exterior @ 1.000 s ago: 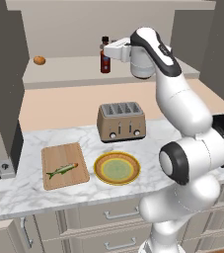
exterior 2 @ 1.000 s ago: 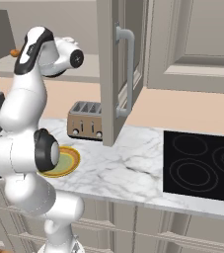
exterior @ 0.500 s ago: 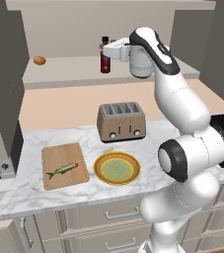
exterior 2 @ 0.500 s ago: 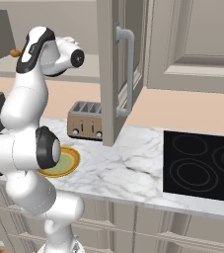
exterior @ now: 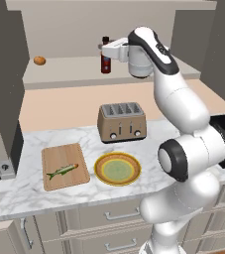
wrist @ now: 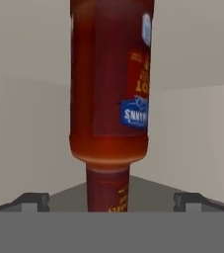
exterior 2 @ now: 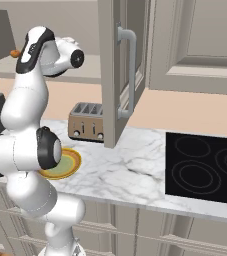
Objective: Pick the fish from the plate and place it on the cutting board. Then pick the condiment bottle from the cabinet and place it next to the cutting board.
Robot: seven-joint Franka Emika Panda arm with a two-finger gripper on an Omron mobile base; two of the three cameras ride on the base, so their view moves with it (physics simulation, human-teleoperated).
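The fish (exterior: 62, 171) already lies on the cutting board (exterior: 64, 166) and the plate (exterior: 117, 168) beside it on the bench (exterior: 15, 193) is bare, so the step in hand looks like the grasp of the condiment bottle (exterior: 105, 55), which stands upright on the ledge of the cabinet (exterior: 74, 69), well apart from the small orange round thing (exterior: 39, 60) at the ledge's far left. To do it well, the claw (wrist: 111, 200) should ease forward until the bottle's body sits squarely between the fingertips (wrist: 32, 201), then close on the wide body and not the narrow neck (in the hand view the bottle appears upside down, since the camera rolls with the hand), and lift clear of the ledge before drawing back, so the base does not drag and tip it. In the hand view the bottle is centred between the two tips, which is a good line. The claw stands fully open, its tips wide on either side of the bottle with a clear gap at each side; it holds nothing, and I see no contact yet.
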